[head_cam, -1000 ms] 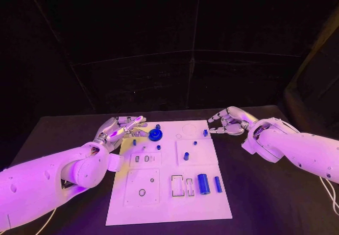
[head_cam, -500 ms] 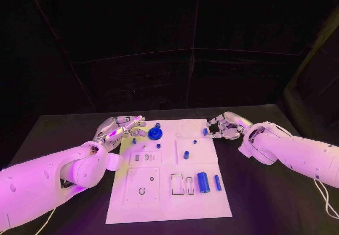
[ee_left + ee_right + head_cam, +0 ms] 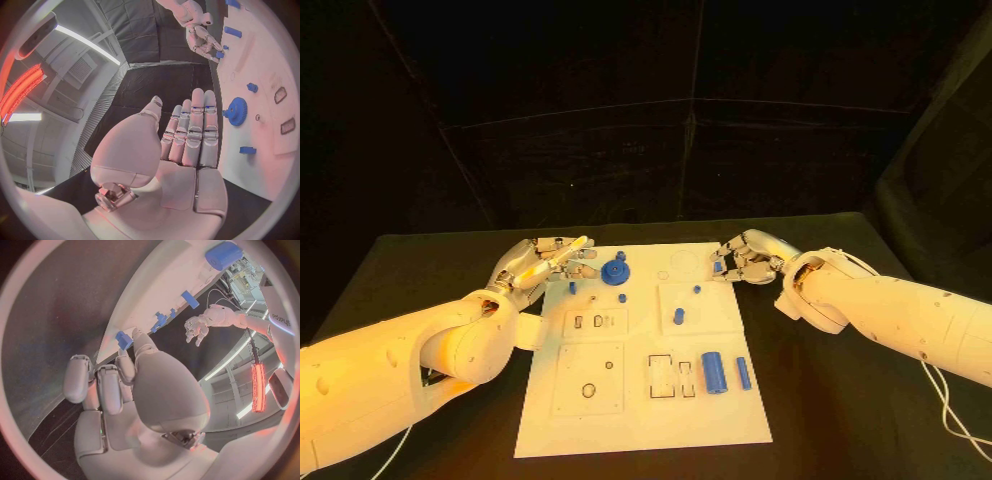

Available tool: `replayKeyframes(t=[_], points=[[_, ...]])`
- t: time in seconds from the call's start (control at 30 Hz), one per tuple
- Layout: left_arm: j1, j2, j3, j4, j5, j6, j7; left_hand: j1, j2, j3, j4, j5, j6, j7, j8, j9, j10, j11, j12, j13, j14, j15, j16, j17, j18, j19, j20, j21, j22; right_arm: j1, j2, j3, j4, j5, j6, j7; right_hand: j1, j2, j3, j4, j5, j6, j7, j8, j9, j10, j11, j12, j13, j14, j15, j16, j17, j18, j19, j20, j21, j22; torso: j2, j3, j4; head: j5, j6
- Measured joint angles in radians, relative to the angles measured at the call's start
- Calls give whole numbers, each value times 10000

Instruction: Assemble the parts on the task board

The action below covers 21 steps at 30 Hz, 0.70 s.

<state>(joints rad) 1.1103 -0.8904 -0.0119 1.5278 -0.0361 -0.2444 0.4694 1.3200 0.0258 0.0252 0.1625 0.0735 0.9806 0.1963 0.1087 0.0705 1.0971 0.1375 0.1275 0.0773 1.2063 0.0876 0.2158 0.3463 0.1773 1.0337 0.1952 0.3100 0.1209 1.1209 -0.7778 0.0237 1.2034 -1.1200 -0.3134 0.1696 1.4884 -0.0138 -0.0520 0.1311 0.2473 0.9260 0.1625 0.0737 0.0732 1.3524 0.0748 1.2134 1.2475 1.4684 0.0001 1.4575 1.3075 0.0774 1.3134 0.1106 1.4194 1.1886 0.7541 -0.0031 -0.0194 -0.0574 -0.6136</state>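
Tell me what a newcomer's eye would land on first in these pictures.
First, the long white rectangular task board lying down the middle of the black table, dotted with small blue parts. The round blue toothed gear stands out at its far end. The silver left hand hangs at the board's far left edge beside the gear, fingers straight, and the silver right hand reaches over the far right edge by a small blue peg.

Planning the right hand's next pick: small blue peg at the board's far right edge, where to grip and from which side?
Pinch the blue peg across its short sides, coming in from the board's right edge, where the right hand hovers. It lies near the task board rim, so that side looks open.
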Motion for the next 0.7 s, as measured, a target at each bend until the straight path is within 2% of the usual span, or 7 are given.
replayKeyframes(t=[0.1,0.33,0.7], points=[[0,0,0,0,0,9,0,0,0,0,0,0,0,0,0,0,0,0,0,0,0,0,0,0,0,0,0,0,0,-1,35,3,-58,-29,32,-22,50,57,39,-39,-113,93,-14,36,1,37,-37,11,47,0,0,0,0,-1,0,0,0,15,5,1,0,8,0],[0,-10,0,0,0,34,0,45,45,0,0,0,0,0,0,0,0,0,0,0,0,0,0,3,-1,0,0,0,-10,-9,76,4,-130,-60,60,-88,104,371,201,-200,-565,373,-55,80,0,71,-71,125,115,0,0,0,0,0,3,-3,0,57,6,8,0,22,-12],[-1,-38,0,-35,0,55,-3,47,47,0,0,0,0,0,0,0,0,0,0,0,0,0,0,8,0,0,0,0,-8,-16,90,1,-173,-48,60,-159,156,501,314,-254,-680,489,-81,76,-2,109,-34,205,183,-5,-4,0,-1,-1,59,-59,0,146,5,21,-15,8,-51]])
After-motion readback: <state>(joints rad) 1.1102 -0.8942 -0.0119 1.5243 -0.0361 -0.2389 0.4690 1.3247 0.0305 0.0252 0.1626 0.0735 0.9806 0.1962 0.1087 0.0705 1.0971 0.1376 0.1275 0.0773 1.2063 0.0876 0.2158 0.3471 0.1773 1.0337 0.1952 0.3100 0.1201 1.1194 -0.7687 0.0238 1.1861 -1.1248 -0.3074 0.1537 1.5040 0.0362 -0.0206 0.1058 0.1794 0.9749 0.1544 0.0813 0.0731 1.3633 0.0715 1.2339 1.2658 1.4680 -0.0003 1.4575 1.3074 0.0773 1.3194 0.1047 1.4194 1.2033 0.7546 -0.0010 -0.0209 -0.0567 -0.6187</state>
